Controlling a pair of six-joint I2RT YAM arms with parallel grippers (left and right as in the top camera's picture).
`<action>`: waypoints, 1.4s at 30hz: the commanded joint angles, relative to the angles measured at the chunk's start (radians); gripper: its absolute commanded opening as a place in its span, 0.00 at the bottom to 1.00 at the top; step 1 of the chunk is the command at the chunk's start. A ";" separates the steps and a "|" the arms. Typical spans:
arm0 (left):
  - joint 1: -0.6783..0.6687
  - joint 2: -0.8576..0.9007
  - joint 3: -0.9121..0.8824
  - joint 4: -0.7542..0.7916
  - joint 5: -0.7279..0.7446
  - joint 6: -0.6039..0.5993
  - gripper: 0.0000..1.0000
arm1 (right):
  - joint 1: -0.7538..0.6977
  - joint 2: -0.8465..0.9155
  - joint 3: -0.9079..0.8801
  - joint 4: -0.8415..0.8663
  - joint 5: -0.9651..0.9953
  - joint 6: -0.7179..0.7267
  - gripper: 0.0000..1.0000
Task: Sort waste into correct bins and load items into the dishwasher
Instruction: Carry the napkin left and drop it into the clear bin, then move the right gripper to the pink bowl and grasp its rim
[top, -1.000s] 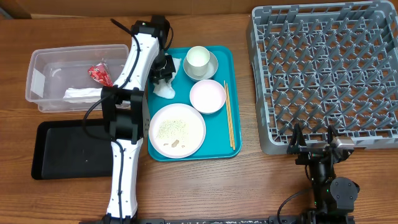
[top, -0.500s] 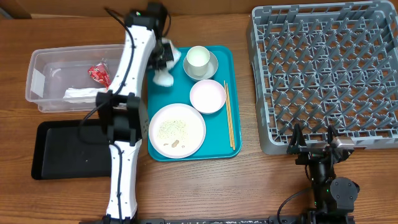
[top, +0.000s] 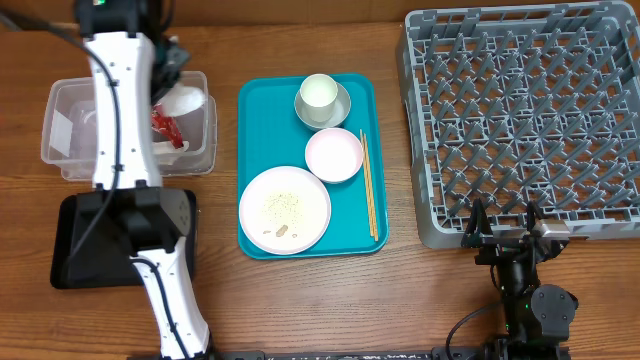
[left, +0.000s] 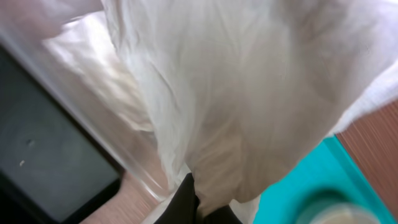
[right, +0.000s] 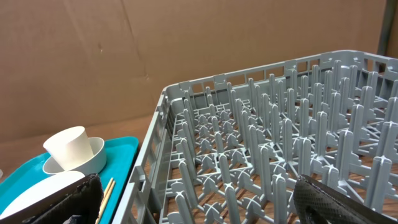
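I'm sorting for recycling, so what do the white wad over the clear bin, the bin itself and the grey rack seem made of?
White wad: probably thin paper tissue, matte, softly creased and folded. Clear bin: likely plastic, glossy and see-through, with glare on its walls. Grey rack: seemingly moulded plastic, dull uniform grey, a lattice of pegs.

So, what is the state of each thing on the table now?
napkin, held above the clear bin
left gripper, shut on the napkin
right gripper, open
cup, upright in the white bowl
plate, holds food scraps
pink bowl, empty
chopsticks, lying flat on the teal tray
dish rack, empty
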 joint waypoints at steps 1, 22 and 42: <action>0.042 0.037 -0.006 -0.009 0.009 -0.116 0.08 | -0.003 -0.007 -0.010 0.004 -0.008 0.003 1.00; 0.149 -0.011 -0.003 -0.009 0.238 0.157 0.40 | -0.003 -0.007 -0.010 0.004 -0.008 0.003 1.00; 0.352 -0.203 -0.005 -0.009 0.146 0.426 1.00 | -0.003 -0.007 -0.010 0.004 -0.008 0.003 1.00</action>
